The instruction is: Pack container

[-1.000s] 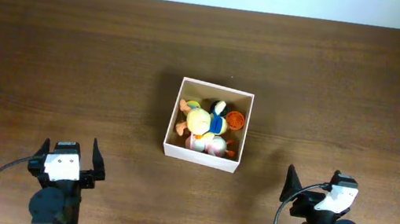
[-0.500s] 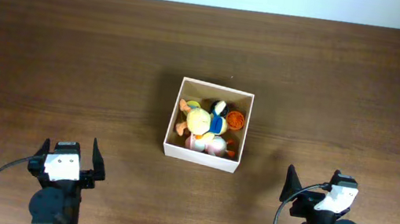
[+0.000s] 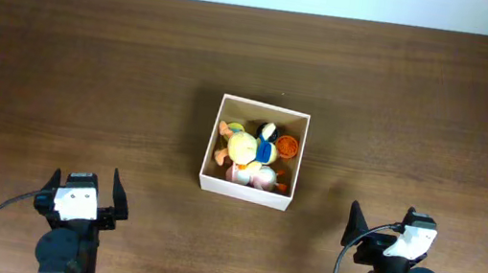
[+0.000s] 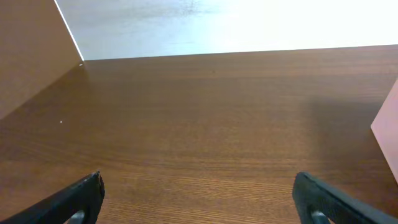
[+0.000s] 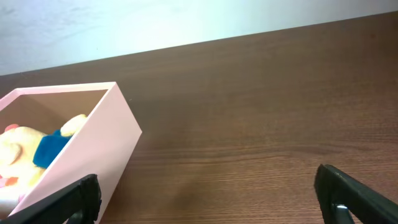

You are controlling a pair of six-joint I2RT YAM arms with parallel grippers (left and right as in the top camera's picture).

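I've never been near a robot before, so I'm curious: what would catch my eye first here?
A white cardboard box sits in the middle of the dark wooden table. A yellow plush toy with a blue scarf and an orange toy are packed inside it. The left arm and right arm wait at the near edge, jaws open, apart from the box.

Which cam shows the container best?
Overhead: the whole container, all four walls and the toys inside. Right wrist catches one corner of it; left wrist only an edge sliver.
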